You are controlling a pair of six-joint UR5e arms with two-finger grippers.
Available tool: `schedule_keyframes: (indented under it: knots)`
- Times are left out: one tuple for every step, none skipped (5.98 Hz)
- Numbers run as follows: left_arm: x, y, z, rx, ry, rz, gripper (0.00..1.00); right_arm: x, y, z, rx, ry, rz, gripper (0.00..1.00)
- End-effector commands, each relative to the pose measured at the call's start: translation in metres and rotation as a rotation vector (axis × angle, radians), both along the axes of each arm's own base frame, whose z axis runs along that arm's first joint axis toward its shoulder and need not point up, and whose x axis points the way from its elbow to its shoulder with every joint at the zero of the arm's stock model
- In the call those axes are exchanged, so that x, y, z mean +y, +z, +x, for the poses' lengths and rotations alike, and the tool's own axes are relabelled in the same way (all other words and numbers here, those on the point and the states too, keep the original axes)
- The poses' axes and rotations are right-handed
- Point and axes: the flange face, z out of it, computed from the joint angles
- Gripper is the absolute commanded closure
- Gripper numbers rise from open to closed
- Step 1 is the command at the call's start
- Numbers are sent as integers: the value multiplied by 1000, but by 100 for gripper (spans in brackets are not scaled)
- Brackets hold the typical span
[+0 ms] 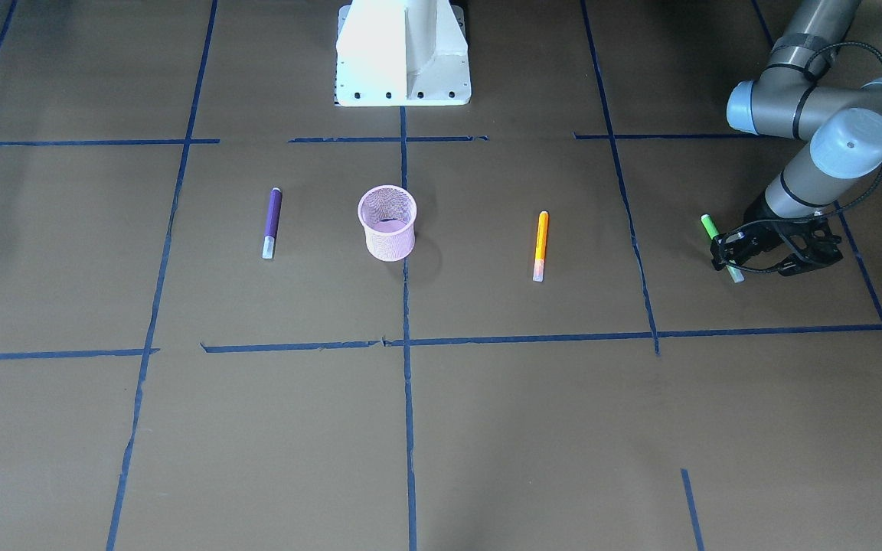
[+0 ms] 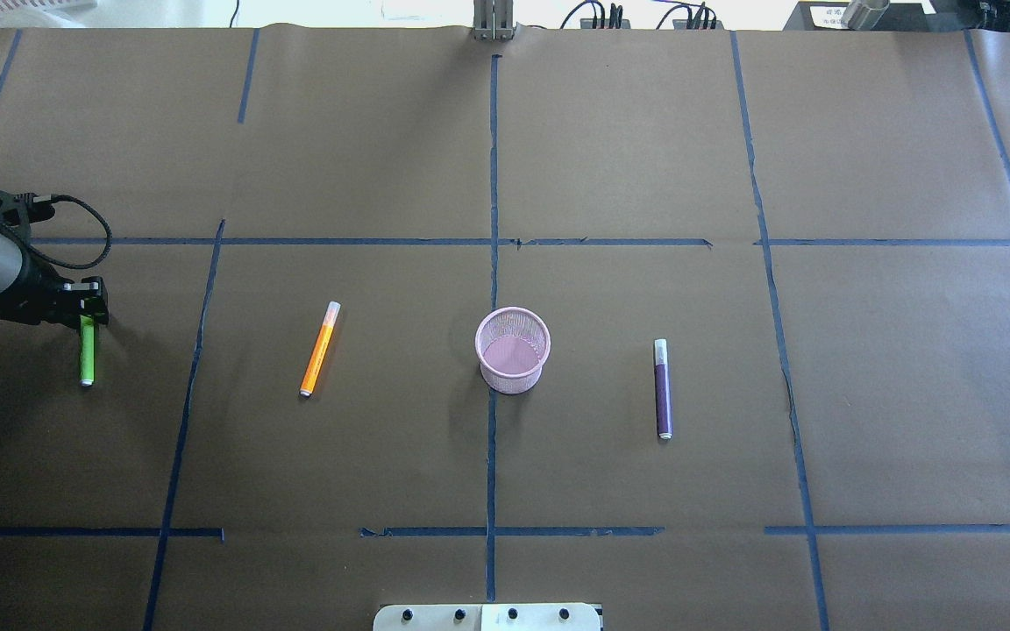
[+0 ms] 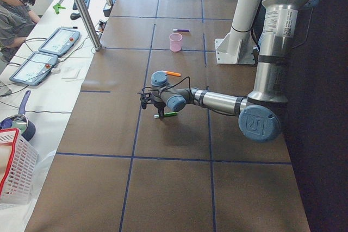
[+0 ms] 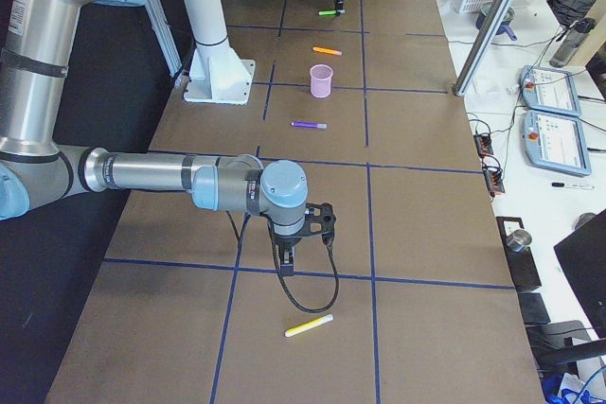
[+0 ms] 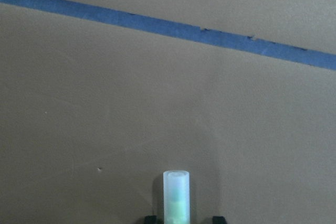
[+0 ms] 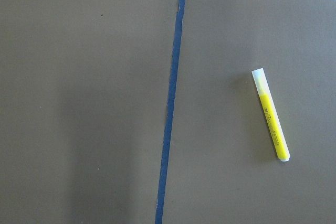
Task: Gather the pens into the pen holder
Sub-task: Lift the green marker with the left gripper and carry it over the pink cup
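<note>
The pink mesh pen holder (image 1: 389,241) stands upright mid-table, with nothing showing inside it in the overhead view (image 2: 512,379). A purple pen (image 2: 662,388) lies to its right and an orange pen (image 2: 320,349) to its left, both flat on the table. My left gripper (image 2: 89,308) at the far left is closing on the green pen (image 2: 86,355). Its pale cap (image 5: 176,192) pokes out between the fingertips in the left wrist view. The yellow pen (image 6: 270,115) lies flat near my right gripper (image 4: 289,257). I cannot tell whether that gripper is open or shut.
The table is covered in brown paper with blue tape lines (image 2: 493,175). The robot's white base (image 1: 403,53) stands at the table's near edge behind the holder. A person (image 3: 13,9), control tablets (image 3: 49,52) and a white basket (image 3: 13,161) are on a side bench.
</note>
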Motion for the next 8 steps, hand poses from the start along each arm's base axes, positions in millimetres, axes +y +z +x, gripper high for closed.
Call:
schedule_keyframes:
  knots:
    - [0,0,0,0,3,2,100,0,0,0,0,0,0,0]
    - [0,-6,0,7,9,16,100,0,0,1,0,1,0,0]
    - [2,-43,-4,48,6,77,100,0,0,1,0,1,0,0]
    - [2,-85,-6,91,-1,146,100,0,0,0,0,0,0,0]
    - [-6,-138,-1,136,-13,273,100,-1,-1,0,0,0,3,0]
    - [-14,-195,-1,146,7,473,100,-1,-1,1,0,1,3,0]
    - [-23,-245,10,163,-40,580,100,-1,-1,1,0,1,2,0]
    - [-17,-279,39,180,-72,664,100,-1,-1,0,0,1,0,0]
